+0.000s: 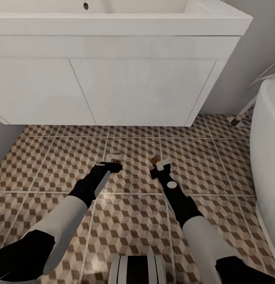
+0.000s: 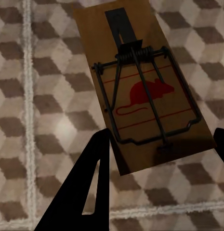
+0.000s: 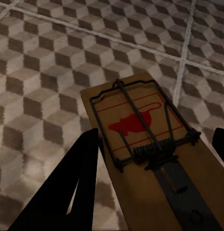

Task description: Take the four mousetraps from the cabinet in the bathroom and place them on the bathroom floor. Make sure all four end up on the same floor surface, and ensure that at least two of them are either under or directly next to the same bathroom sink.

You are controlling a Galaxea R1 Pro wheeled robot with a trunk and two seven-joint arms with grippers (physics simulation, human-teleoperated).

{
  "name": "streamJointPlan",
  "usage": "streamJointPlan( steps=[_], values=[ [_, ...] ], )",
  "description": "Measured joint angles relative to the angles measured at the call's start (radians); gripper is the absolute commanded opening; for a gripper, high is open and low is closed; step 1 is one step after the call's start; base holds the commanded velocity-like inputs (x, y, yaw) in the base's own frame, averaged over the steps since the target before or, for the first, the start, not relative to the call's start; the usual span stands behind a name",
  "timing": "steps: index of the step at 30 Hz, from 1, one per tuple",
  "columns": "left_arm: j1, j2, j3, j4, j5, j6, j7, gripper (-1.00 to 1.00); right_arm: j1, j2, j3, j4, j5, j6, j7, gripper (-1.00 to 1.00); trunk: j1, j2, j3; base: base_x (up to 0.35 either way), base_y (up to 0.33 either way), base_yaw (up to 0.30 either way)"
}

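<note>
Mousetraps pinched crosswise in both pincers: left gripper (image 1: pixel 113 162) on one mousetrap (image 2: pixel 143 89), right gripper (image 1: pixel 159 165) on another (image 3: pixel 150 154); long axes straight ahead, bathroom floor (image 1: pixel 129 221) directly below, bathroom sink (image 1: pixel 114 23) just beyond.

No words, numbers or brand names can be read anywhere. The only printed sign is a red mouse silhouette with thin red lines around it, on the wooden face of each mousetrap. On the mousetrap in the left wrist view (image 2: pixel 145 91) the mouse sits under the wire bar, below the spring. The mousetrap in the right wrist view (image 3: pixel 150 144) carries the same red mouse beside its spring.
</note>
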Motion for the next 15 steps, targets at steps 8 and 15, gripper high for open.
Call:
streamJointPlan(
  steps=[8,15],
  values=[
    [0.000,0.000,0.000,-0.005,0.000,0.000,0.000,-1.00,0.000,0.000,-0.001,-0.001,0.000,0.000,-0.001,-1.00,0.004,-0.002,-0.044,0.000,0.000,0.000],
    [0.000,0.000,-0.006,-0.006,0.000,0.000,0.000,-1.00,0.000,0.000,-0.002,-0.003,0.001,0.000,-0.002,-1.00,0.007,-0.004,-0.082,0.000,0.000,0.000]
  ],
)
